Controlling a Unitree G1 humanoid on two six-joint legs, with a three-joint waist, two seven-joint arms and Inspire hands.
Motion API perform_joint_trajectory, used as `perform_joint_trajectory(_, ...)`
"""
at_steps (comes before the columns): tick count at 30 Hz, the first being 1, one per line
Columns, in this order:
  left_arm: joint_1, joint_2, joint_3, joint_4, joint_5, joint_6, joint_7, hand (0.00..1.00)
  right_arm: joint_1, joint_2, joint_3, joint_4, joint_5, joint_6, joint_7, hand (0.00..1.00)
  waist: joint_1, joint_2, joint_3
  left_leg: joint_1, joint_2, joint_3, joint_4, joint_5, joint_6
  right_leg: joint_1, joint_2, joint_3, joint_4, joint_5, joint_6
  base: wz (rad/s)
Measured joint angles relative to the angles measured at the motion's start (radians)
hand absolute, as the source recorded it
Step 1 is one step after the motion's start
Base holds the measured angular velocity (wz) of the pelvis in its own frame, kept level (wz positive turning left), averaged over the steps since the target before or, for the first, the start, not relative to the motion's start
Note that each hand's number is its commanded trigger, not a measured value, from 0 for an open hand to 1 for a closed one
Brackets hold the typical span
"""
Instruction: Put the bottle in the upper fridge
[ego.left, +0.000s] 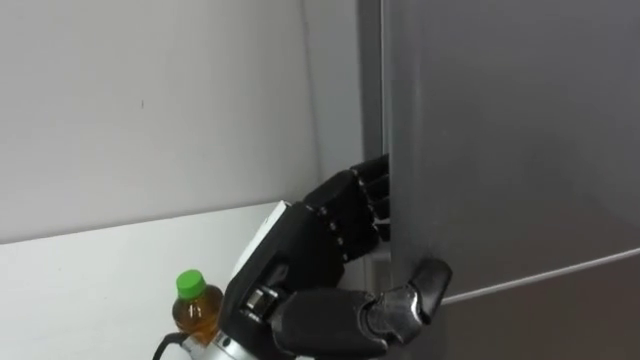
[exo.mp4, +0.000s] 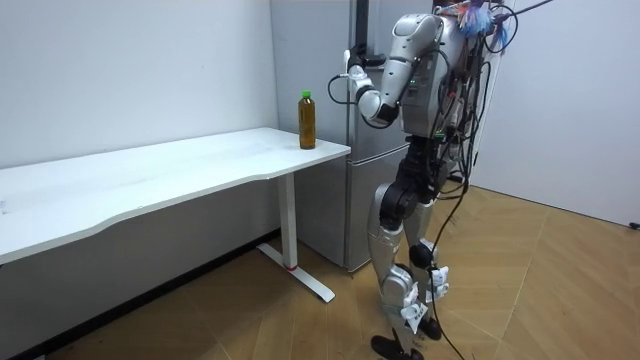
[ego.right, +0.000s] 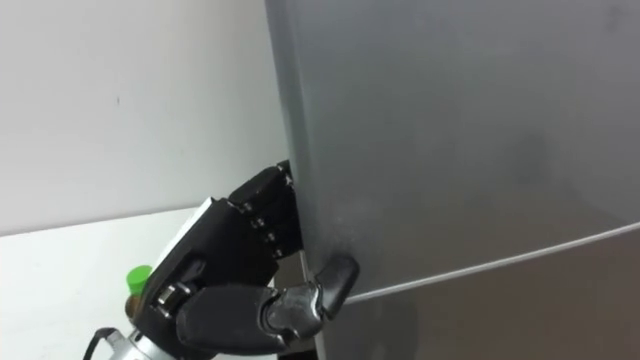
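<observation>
The bottle (ego.left: 197, 308), amber with a green cap, stands on the white table (ego.left: 90, 285) near the fridge; its print is too small to read; the left hand (ego.left: 300, 265) clamps the fridge door (ego.left: 510, 150) edge, fingers (ego.left: 365, 195) hooked behind, thumb (ego.left: 425, 285) in front.

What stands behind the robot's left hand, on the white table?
A bottle with a green cap and amber liquid stands there on the white table. The left hand, raised at the fridge door, covers part of its side and lower body.
</observation>
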Motion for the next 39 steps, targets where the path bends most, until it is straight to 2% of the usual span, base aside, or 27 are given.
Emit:
perform_joint_trajectory(2, 0.0, -0.001, -0.004, -0.001, 0.0, -0.003, 0.0, 0.7, -0.001, 0.0, 0.001, 0.0, 0.0, 0.001, 0.0, 0.0, 0.0, -0.001, 0.0003, 0.0, 0.0, 0.0, -0.001, 0.0, 0.0, 0.0, 0.0, 0.0, 0.0, 0.0, 0.0, 0.0)
perform_joint_trajectory(4, 0.0, -0.001, -0.005, -0.001, 0.0, -0.005, 0.0, 0.53, -0.001, 0.0, 0.001, 0.0, -0.001, 0.002, 0.0, 0.0, 0.0, -0.002, 0.0004, 0.002, 0.0, 0.0, -0.003, 0.0, 0.0, 0.0, 0.0, 0.001, -0.001, 0.0, 0.0, 0.0)
perform_joint_trajectory(5, -0.001, -0.001, -0.005, -0.001, 0.0, -0.005, 0.001, 0.2, -0.002, 0.0, 0.001, 0.0, 0.0, 0.002, 0.0, 0.0, -0.001, -0.002, 0.0004, 0.002, 0.0, 0.0, -0.003, 0.0, 0.0, 0.0, 0.0, 0.001, -0.001, 0.0, 0.0, 0.0)
perform_joint_trajectory(6, -0.002, -0.002, -0.005, -0.001, 0.0, -0.007, 0.0, 0.0, -0.002, 0.0, 0.001, 0.0, -0.001, 0.002, 0.0, 0.0, -0.002, -0.002, 0.0004, 0.002, 0.0, 0.0, -0.004, 0.0, 0.0, 0.0, 0.0, 0.001, -0.001, 0.0, 0.0, 0.0)
perform_joint_trajectory(14, -0.001, 0.009, -0.038, -0.001, -0.03, -0.005, -0.03, 0.0, 0.0, 0.0, 0.0, 0.001, 0.001, 0.003, 0.0, 0.0, -0.001, -0.011, -0.0003, 0.006, 0.0, 0.01, -0.004, 0.0, 0.0, 0.0, 0.0, 0.005, 0.0, 0.0, 0.0, -0.02)
perform_joint_trajectory(26, 0.0, 0.014, -0.041, 0.0, -0.038, -0.011, -0.052, 0.0, 0.001, 0.0, -0.001, -0.001, 0.008, 0.002, 0.002, 0.0, 0.001, -0.011, -0.0009, 0.006, 0.004, 0.057, -0.005, 0.0, 0.0, -0.017, 0.001, 0.039, 0.003, 0.002, 0.004, -0.07)
perform_joint_trajectory(31, 0.0, 0.009, -0.041, 0.01, -0.038, -0.023, -0.059, 0.0, 0.001, -0.001, 0.0, -0.006, 0.007, 0.002, 0.002, 0.0, -0.003, -0.01, -0.0013, 0.005, 0.004, 0.087, -0.003, 0.0, 0.0, -0.027, -0.001, 0.056, 0.003, 0.008, 0.013, -0.12)
perform_joint_trajectory(39, 0.0, 0.005, -0.044, 0.015, -0.034, -0.027, -0.059, 0.0, 0.023, -0.019, 0.0, -0.036, 0.007, -0.003, 0.002, 0.0, -0.013, 0.001, -0.0078, 0.003, 0.002, 0.112, -0.002, -0.002, 0.004, -0.035, -0.005, 0.073, 0.006, 0.014, 0.022, -0.05)
